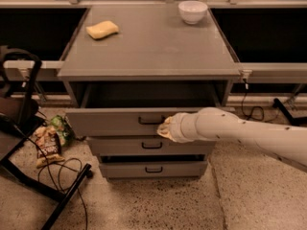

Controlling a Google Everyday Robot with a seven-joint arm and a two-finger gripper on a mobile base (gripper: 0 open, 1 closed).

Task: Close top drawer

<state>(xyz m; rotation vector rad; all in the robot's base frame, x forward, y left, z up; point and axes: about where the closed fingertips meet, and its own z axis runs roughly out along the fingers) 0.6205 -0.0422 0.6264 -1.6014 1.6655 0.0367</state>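
Speckled stone floor (pixel 158 205), dark window panes behind, and the grey cabinet (pixel 153 47) sits square in the middle of your view. Look at the top drawer (pixel 110 122): it stands pulled out from the cabinet, with a dark gap showing above its flat front panel and the box open to the shadow inside. Its small black bar handle (pixel 151 120) is at the centre of the panel. Your gripper (pixel 166 128) is right there, its pale tip up against the drawer front just to the right of that handle. It is closed, but you cannot tell from this angle whether it has hold of anything. The white arm (pixel 240 131) reaches in from the right edge, running low across the front of the cabinet. Below, the middle drawer (pixel 120 146) and the bottom drawer (pixel 124 169) both sit further in than the top one. Up on the cabinet top you have a yellow sponge (pixel 102 29) at the back left and a white bowl (pixel 193 11) at the back right, well apart. Down on the floor to the left lie snack bags (pixel 47 143), beside a black frame (pixel 21 104).
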